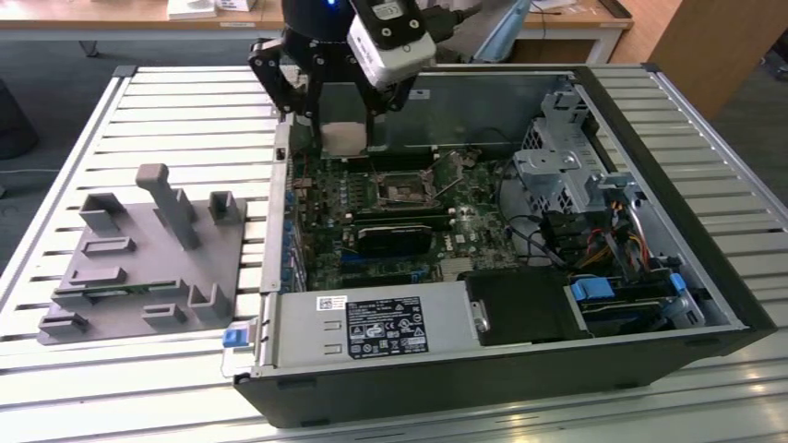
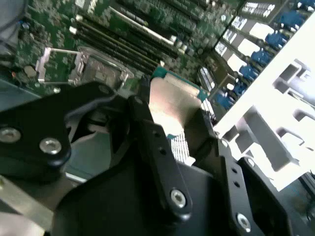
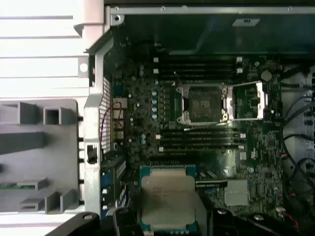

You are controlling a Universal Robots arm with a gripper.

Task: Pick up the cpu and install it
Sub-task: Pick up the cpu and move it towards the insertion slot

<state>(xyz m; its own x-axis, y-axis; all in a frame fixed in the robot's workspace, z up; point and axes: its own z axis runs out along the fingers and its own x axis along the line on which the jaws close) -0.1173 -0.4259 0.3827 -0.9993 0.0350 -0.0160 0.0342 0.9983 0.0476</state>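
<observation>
Black fingers (image 2: pixel 147 128) of the gripper (image 2: pixel 173 115) clamp the cpu (image 3: pixel 167 196) by two opposite edges, holding it above the motherboard (image 3: pixel 147 123), apart from the open socket (image 3: pixel 204 103) and not yet over it. My worry is that a tilted or misrotated chip could land askew on that socket and harm its contacts, or slip from the thin edge grip. Its silver-grey lid looks flat and square, with a green-blue rim.
</observation>
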